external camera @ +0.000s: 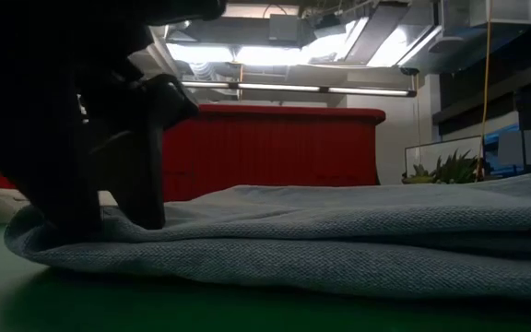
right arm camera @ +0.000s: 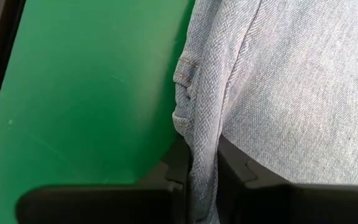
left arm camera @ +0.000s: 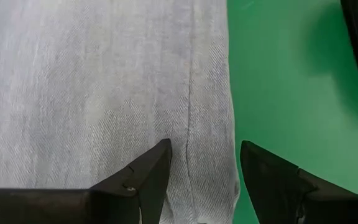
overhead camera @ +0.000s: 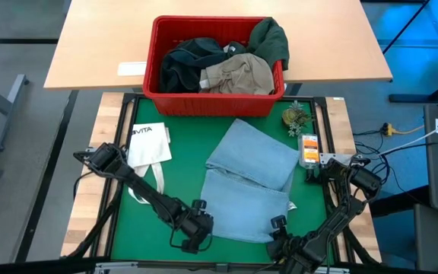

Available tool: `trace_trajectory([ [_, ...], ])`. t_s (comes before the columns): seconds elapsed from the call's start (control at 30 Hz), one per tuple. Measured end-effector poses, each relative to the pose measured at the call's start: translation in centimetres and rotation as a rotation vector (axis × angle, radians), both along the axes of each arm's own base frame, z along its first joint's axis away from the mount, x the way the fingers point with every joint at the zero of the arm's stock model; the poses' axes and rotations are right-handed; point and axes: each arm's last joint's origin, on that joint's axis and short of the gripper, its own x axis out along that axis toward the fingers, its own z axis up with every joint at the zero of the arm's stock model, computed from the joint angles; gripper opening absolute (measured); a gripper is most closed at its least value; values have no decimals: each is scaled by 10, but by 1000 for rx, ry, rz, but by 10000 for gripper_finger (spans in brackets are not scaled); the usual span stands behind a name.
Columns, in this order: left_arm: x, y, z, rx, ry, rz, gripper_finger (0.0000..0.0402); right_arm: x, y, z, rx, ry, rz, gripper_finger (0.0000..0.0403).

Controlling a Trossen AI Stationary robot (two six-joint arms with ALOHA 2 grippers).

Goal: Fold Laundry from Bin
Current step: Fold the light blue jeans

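A green mat (overhead camera: 181,171) is laid over the work table, and a light wooden table (overhead camera: 97,42) stands behind it. Ceiling lights are seen beyond in the low view. One red bin (overhead camera: 217,97) is set at the mat's far edge, with three garments in it: dark green (overhead camera: 274,39), black (overhead camera: 182,65) and khaki (overhead camera: 238,74). One pair of jeans (overhead camera: 249,186) lies folded on the mat, beside one white tote bag (overhead camera: 149,143). The right gripper (right arm camera: 202,177) is clenched on the jeans' edge. The left gripper (left arm camera: 204,177) is held released over the opposite edge.
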Motion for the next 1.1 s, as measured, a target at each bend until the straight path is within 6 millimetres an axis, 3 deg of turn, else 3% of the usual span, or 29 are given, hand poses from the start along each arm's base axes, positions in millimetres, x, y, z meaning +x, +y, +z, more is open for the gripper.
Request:
trace_trajectory([
  [0.43,-7,-12,-13,118,-12,-88,185,0,0,0,7,4,0,41],
  [0.57,-5,-10,-15,136,-17,-74,145,0,0,0,7,4,0,42],
  [0.8,-5,-8,-11,89,-13,-16,24,1,2,9,25,-6,1,42],
  [1.1,-7,-16,22,-70,-9,-14,21,9,11,44,155,-32,11,37],
])
